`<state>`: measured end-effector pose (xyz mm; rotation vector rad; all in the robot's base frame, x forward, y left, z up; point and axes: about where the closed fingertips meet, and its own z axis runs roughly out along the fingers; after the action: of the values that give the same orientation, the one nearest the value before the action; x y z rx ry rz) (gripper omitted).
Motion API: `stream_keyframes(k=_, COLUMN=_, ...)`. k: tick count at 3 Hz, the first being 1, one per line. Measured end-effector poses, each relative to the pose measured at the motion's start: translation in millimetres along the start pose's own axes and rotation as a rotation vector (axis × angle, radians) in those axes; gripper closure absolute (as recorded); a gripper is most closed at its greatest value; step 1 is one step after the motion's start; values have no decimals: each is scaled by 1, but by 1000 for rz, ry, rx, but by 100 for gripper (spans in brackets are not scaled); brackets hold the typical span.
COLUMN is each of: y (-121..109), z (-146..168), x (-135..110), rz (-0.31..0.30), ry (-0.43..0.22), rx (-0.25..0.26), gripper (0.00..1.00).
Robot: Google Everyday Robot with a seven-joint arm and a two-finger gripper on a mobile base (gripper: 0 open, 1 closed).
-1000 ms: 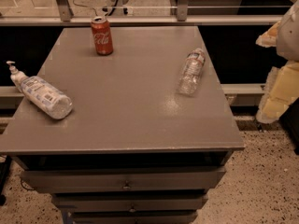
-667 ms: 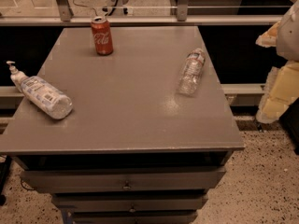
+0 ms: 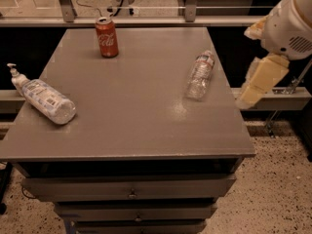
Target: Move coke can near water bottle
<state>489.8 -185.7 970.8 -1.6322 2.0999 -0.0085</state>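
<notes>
The coke can (image 3: 107,37), red with white script and a silver top, stands upright at the back of the grey table top (image 3: 131,101), left of centre. The water bottle (image 3: 200,75), slim, clear and crinkled, lies on its side towards the right edge, cap pointing to the back. My gripper (image 3: 261,82) hangs off the table's right side, beyond the edge and to the right of the water bottle, far from the can. It holds nothing that I can see.
A larger clear bottle with a white pump top and blue-white label (image 3: 44,99) lies on its side near the left edge. Drawers (image 3: 131,191) sit under the table top. A rail and glass panel (image 3: 146,13) run behind the table.
</notes>
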Motion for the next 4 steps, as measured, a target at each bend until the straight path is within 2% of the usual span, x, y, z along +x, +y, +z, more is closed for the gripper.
stream_keyframes(k=1, y=-34, z=39, x=-44, rz=46, ry=-181, rx=-8, gripper=0)
stream_keyframes(k=2, y=-58, z=80, x=-97, rz=100, ry=-368, rx=-46, gripper=0)
stream_keyframes(k=3, y=-83, z=115, x=-156, rz=153, ry=-544, rx=-62, gripper=0)
stream_keyframes(k=4, y=-109, z=137, x=-209, rz=214, ry=-705, rx=-57, gripper=0)
